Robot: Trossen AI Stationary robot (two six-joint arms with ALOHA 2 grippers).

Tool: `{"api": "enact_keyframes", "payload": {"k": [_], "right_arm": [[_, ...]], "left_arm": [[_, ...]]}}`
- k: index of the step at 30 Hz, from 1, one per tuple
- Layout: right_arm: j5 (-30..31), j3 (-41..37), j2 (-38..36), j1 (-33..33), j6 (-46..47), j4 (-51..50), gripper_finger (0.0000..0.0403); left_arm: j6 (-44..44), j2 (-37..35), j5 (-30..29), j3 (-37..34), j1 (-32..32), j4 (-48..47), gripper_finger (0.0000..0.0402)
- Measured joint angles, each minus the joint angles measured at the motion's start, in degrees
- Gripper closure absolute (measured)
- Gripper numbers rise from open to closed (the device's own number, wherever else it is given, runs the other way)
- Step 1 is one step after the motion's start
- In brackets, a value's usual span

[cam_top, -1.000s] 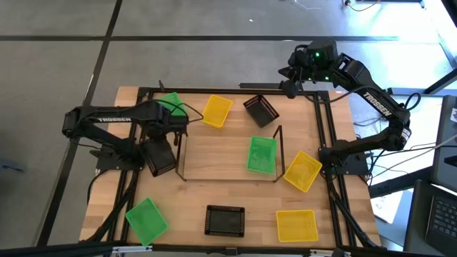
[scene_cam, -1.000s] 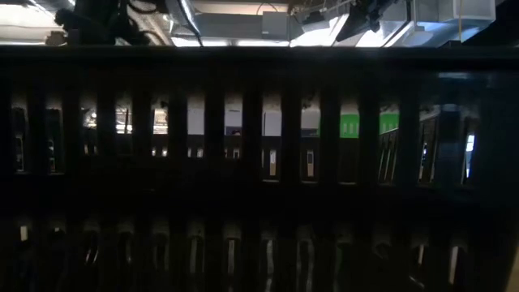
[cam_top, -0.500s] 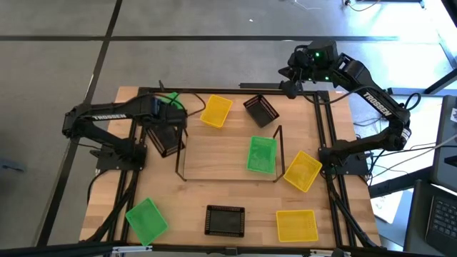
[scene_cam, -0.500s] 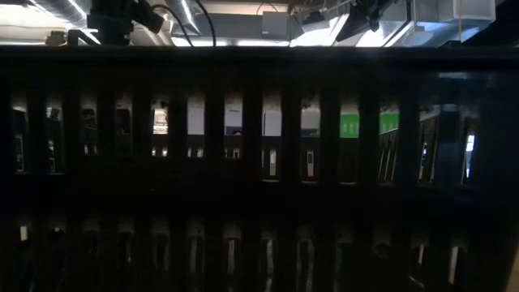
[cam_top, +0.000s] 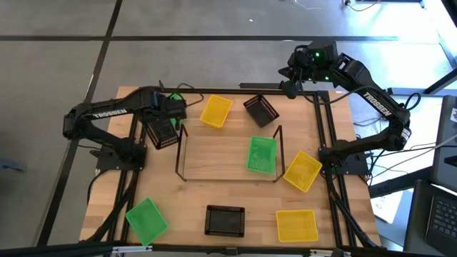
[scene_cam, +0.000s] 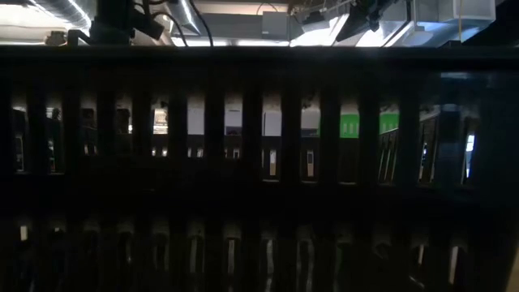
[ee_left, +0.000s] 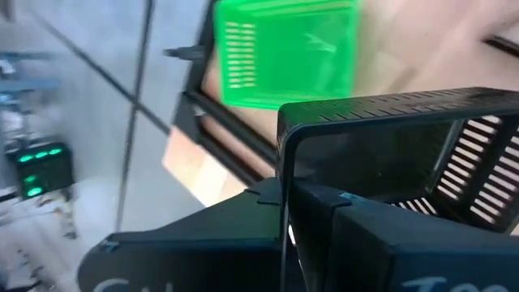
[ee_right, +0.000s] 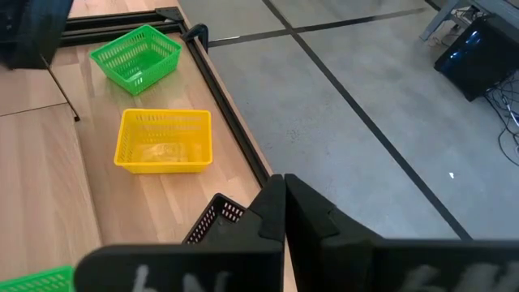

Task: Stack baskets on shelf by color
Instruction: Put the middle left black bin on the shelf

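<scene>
My left gripper [cam_top: 170, 118] is shut on a black basket [cam_top: 163, 131], held above the table just left of the shelf [cam_top: 228, 143] and its left wire frame. A green basket [cam_top: 261, 155] lies on the shelf's right part. Behind the held basket a green basket [ee_left: 284, 53] sits at the table's far left. A yellow basket [cam_top: 216, 111] and a second black basket [cam_top: 260, 111] lie beyond the shelf. My right gripper [cam_top: 289, 88] hangs shut and empty, high over the table's far right edge. My left gripper pinches one side wall of the black basket at its rim [ee_left: 281, 166], one finger inside the basket and one outside. The fingers slant down from the table's left side. The basket is lifted clear of the table and hangs tilted below the fingers.
Two yellow baskets [cam_top: 302, 171] [cam_top: 296, 225], a black basket [cam_top: 225, 220] and a green basket [cam_top: 146, 220] lie on the table's near half. A dark slotted wall fills the low view. Black frame rails [cam_top: 325, 135] run along the table's sides.
My left gripper has risen and gone toward the table's far edge, tipping as it went. The black basket went with it, from beside the shelf's left frame toward the far left green basket, and now hangs more steeply.
</scene>
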Motion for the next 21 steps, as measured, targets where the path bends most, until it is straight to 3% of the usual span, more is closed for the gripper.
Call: {"api": "enact_keyframes", "payload": {"k": [14,21], "right_arm": [[0.0,0.0,0.0,0.0,0.0,0.0,0.0402],[0.0,0.0,0.0,0.0,0.0,0.0,0.0402]], "left_arm": [[7.6,0.0,-19.0,0.0,8.0,1.1,0.0401],[16.7,0.0,-21.8,5.1,9.7,9.7,0.0401]]}}
